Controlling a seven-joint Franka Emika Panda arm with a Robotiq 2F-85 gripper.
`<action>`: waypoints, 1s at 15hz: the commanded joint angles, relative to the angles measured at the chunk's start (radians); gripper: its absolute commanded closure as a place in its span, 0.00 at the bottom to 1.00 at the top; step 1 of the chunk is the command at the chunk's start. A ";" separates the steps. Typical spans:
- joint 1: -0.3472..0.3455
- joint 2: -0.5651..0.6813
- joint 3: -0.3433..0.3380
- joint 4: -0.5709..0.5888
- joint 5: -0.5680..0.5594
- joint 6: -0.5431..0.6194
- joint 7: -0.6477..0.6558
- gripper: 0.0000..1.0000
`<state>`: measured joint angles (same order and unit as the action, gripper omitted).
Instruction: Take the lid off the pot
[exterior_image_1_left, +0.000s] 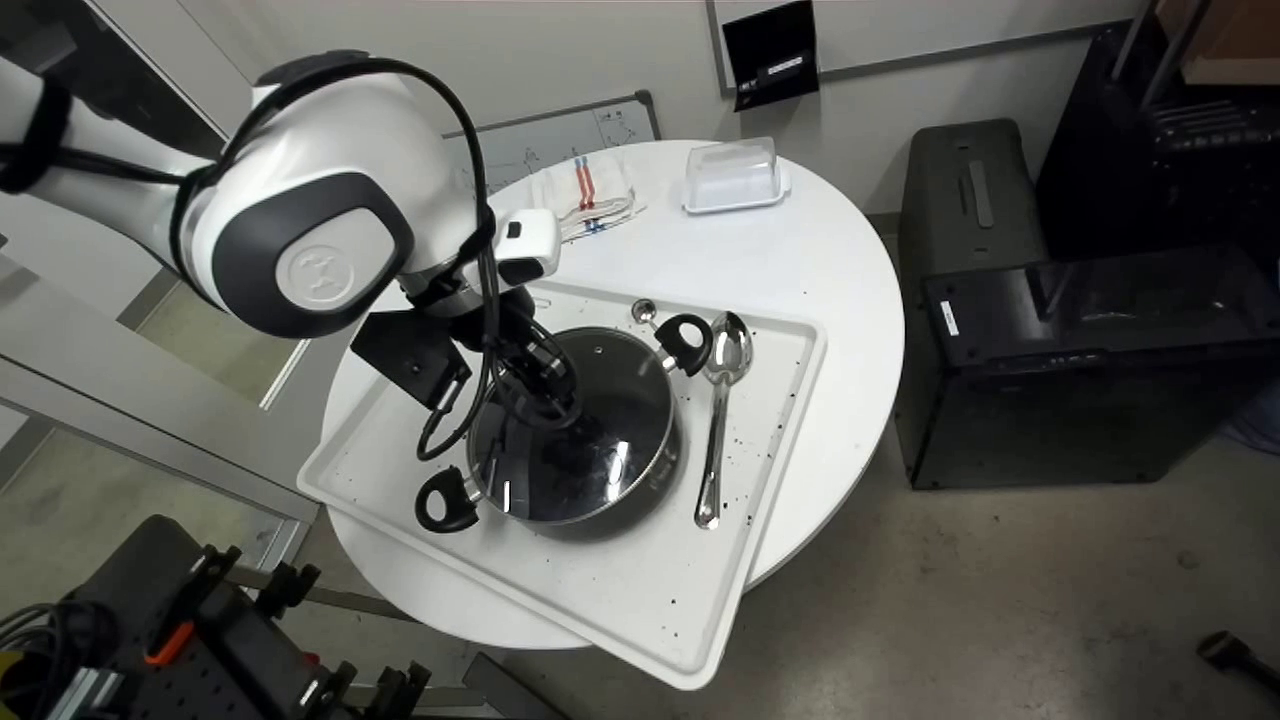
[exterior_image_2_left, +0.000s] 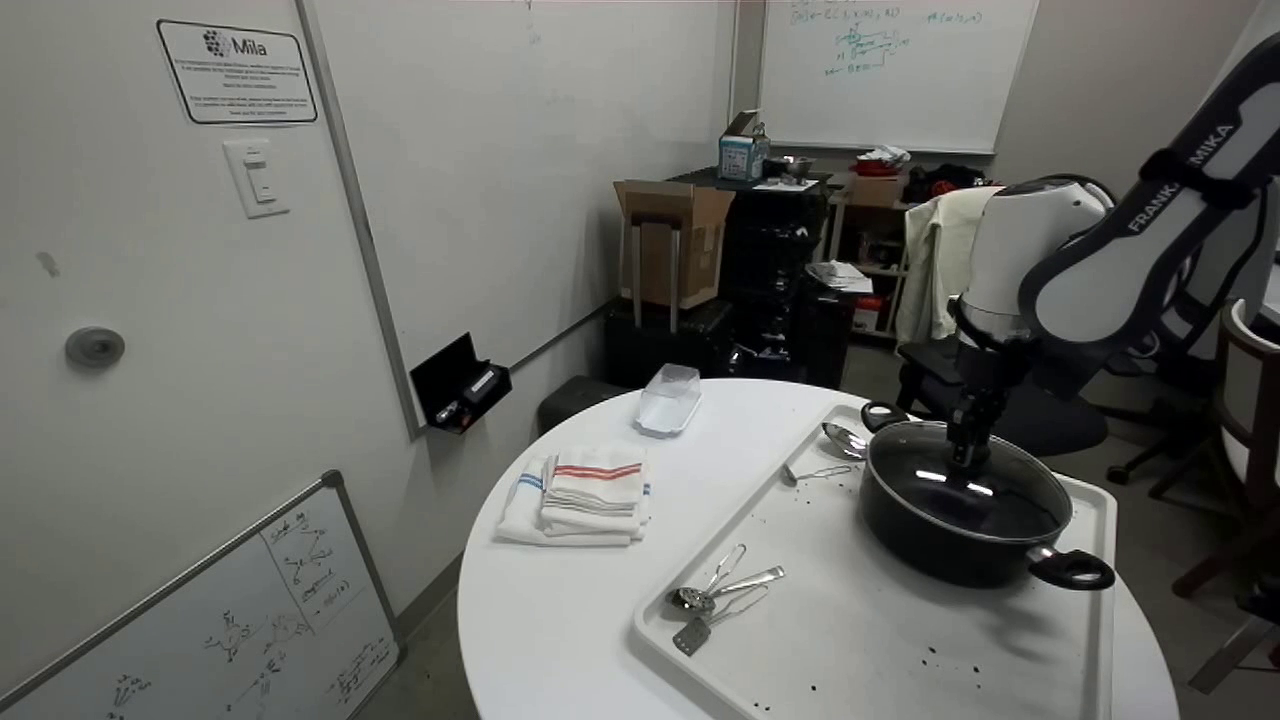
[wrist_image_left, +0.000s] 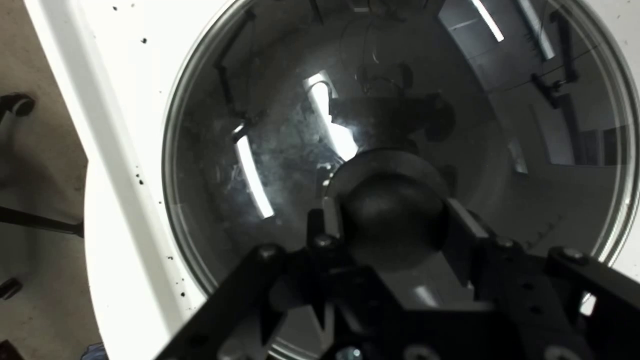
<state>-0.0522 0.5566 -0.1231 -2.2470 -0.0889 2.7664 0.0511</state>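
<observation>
Table (exterior_image_2_left: 540, 620), round, white; folded towels (exterior_image_2_left: 597, 495), with red and blue stripes, lay at its left in an exterior view; dish (exterior_image_2_left: 668, 402) under a clear cover, apart from them and farther off; small metal utensils (exterior_image_2_left: 695, 600), bunched at a corner of the white tray (exterior_image_2_left: 870, 620); small spoon (exterior_image_2_left: 790, 474), then large spoon (exterior_image_2_left: 845, 440); far handle (exterior_image_2_left: 884, 415), just right of the latter; pot (exterior_image_2_left: 940, 552), black, upright on the tray; lid (exterior_image_2_left: 968, 500), see-through, metal-rimmed, seated on the pot and not yet off; gripper (wrist_image_left: 397, 215), which pointed down over its middle, the fingers (wrist_image_left: 332, 220) clamped, by the wrist view, on the dark knob (wrist_image_left: 395, 225), a pad at each side with no gap showing; force of the hold could not be told; near handle (exterior_image_2_left: 1072, 570), held by nothing.

Faults judged possible: the knob, being rounded, could have slipped from the pads under a quick lift, dropping the glass back; a tilted or sideways pull could have snagged lid on pot and dragged both, since neither handle was held; a low carry leftward could have struck the far handle, and a set-down on the spoons left the lid rocking.
</observation>
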 joint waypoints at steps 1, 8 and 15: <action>0.006 0.002 -0.020 0.009 -0.008 0.017 -0.002 0.75; 0.009 -0.091 -0.022 -0.037 -0.016 0.008 -0.014 0.75; 0.043 -0.161 -0.010 -0.057 -0.054 -0.009 -0.024 0.75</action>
<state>-0.0366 0.4583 -0.1308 -2.2682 -0.1122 2.7670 0.0374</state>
